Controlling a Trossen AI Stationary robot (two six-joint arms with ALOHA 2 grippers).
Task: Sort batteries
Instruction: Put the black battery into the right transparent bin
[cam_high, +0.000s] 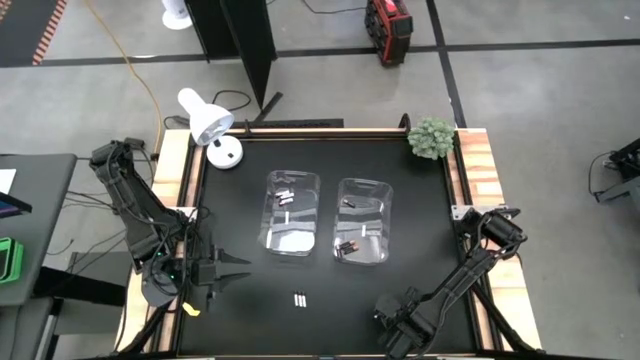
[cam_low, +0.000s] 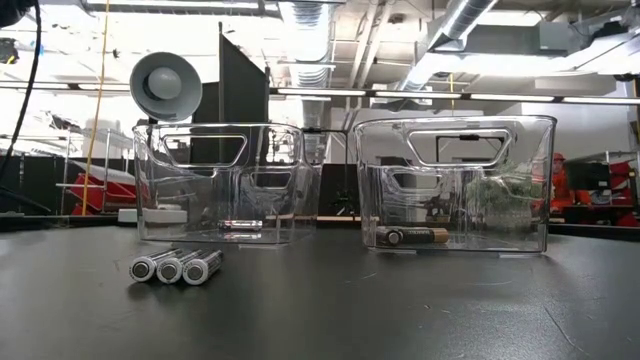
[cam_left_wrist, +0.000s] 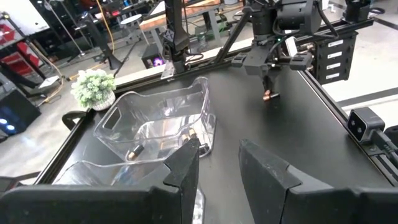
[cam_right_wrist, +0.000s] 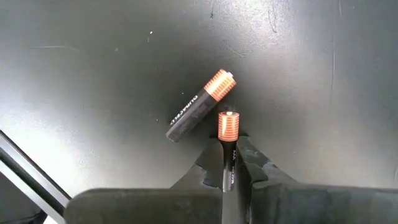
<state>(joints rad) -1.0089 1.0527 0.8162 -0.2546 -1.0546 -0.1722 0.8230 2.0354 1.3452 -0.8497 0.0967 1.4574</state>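
Observation:
Two clear bins, left and right, stand mid-table with a few batteries inside; three dark batteries lie on the right bin's floor. Three silver batteries lie side by side on the black table in front of the left bin. My right gripper, near the table's front right, is shut on a dark battery with a copper end. A second such battery lies flat on the table just beyond it. My left gripper waits open at the table's left, holding nothing. My right gripper pinches the battery's dark body between its two fingers, coming from above and pointing down. The fingers lie along the battery. Its copper end sticks out below the fingertips. Whether that end rests on the table, I cannot tell.
A white lamp stands at the table's far left corner and a small green plant at the far right corner. Bare black table lies between the bins and the front edge.

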